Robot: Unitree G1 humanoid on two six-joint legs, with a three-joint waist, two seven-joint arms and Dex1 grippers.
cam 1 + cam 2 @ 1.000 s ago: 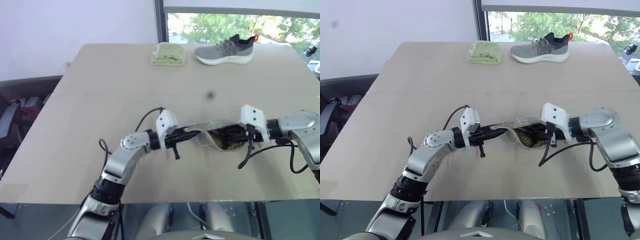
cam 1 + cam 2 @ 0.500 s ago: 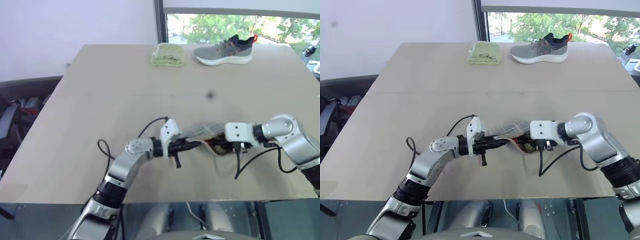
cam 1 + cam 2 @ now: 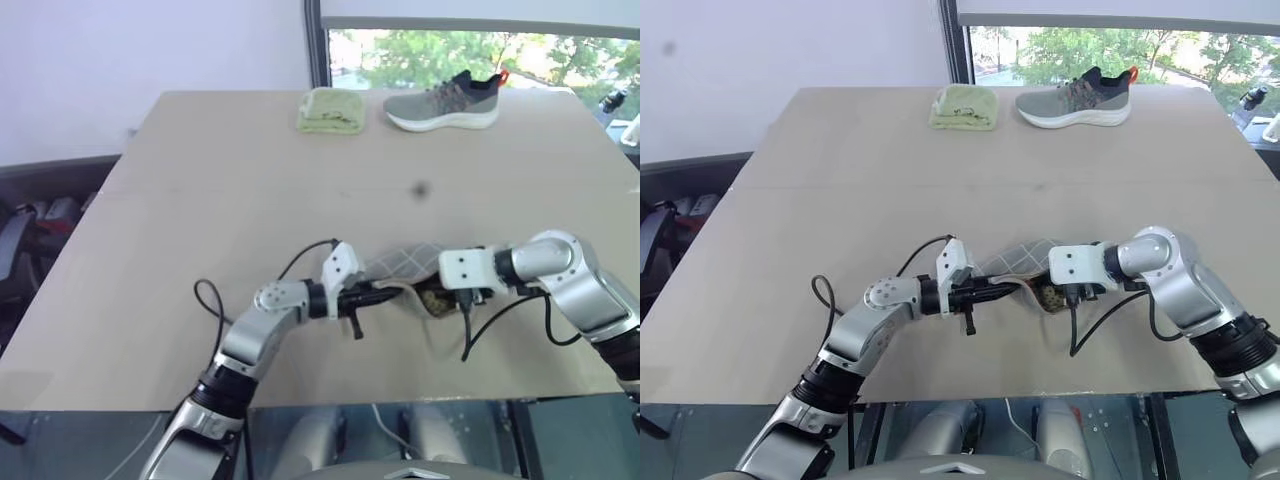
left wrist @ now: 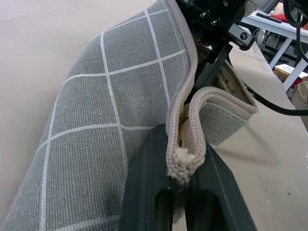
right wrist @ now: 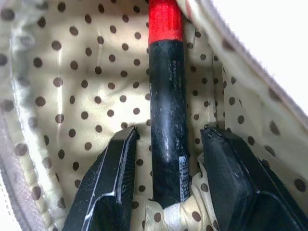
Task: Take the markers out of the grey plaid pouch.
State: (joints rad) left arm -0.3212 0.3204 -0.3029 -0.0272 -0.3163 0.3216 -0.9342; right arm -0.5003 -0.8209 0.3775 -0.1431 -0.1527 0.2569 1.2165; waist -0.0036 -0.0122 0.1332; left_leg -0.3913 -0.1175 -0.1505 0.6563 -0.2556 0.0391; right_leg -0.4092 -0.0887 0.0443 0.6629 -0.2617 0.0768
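The grey plaid pouch (image 3: 400,265) lies near the front middle of the table, its mouth gaping toward my right arm. My left gripper (image 4: 182,155) is shut on the pouch's beige zipper rim (image 4: 187,120), pinching the folded edge. My right gripper (image 5: 171,134) reaches down into the polka-dot lining (image 5: 72,86). It is open, with one finger on each side of a marker (image 5: 166,96). This marker is black with a red end and lies between the fingers, with a small gap on either side. From the head, the right gripper (image 3: 437,297) sits at the pouch mouth.
A grey sneaker (image 3: 443,100) and a folded yellow-green cloth (image 3: 331,110) lie at the far edge of the tan table (image 3: 200,200). A small dark spot (image 3: 420,188) marks the lens of my left eye. Black cables hang from both wrists.
Both hands have sunk toward the table with the pouch. My right wrist rolled and shifted left, bringing its gripper into the pouch mouth, where its fingers have spread.
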